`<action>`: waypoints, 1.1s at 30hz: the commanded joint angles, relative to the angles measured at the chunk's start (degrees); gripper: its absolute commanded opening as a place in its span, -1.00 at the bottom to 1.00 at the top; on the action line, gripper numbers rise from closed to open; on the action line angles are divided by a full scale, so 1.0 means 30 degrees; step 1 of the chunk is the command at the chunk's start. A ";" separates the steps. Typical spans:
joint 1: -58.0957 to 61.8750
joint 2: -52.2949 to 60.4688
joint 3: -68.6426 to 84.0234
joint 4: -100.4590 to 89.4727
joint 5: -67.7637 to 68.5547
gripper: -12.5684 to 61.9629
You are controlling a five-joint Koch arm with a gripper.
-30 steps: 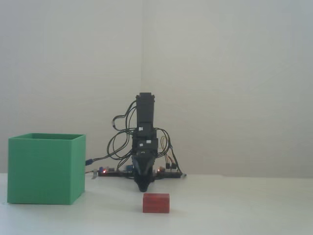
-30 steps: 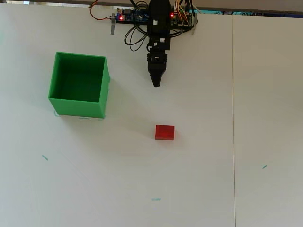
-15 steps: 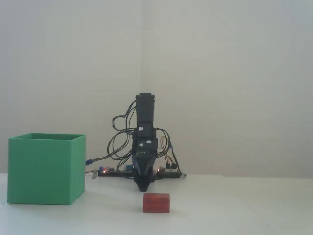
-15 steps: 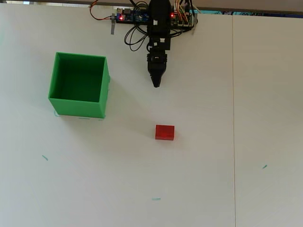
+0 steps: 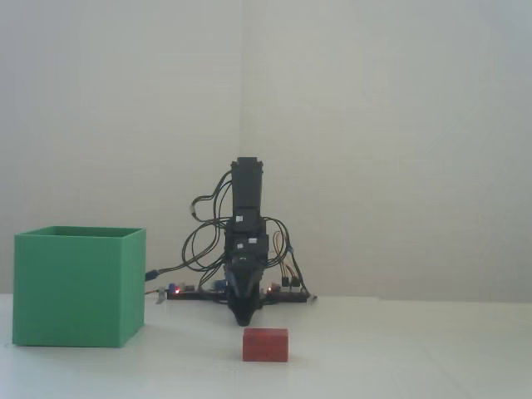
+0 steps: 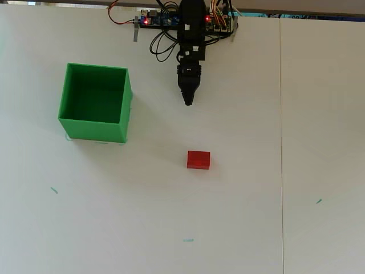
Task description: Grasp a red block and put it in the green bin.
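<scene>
Overhead and fixed views. Nothing had shifted over the preceding second: the gripper, its jaws pressed together to a point and empty, remained folded near the arm's base. The red block lay on the counter, well apart from the green bin, toward the right in the overhead view. By this evidence the approach had not begun.

The worktop was a flat white surface with one thin seam running top to bottom at the right of the overhead view. The green bin stood on it at upper left. The red block lay well apart, near centre. The arm's base electronics sat at the far edge.
</scene>
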 commanded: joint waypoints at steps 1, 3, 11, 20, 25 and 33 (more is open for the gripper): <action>-0.0059 0.1670 0.1201 0.1201 -0.0059 0.27; -0.0059 0.1699 0.1201 0.1201 -0.0059 0.27; -0.0059 0.1670 0.1201 0.1201 -0.0059 0.27; -0.0059 0.1670 0.1201 0.1201 -0.0059 0.27; -0.0059 0.1670 0.1201 0.1201 -0.0059 0.27; -0.0088 0.1699 0.0791 0.1172 -0.0059 0.21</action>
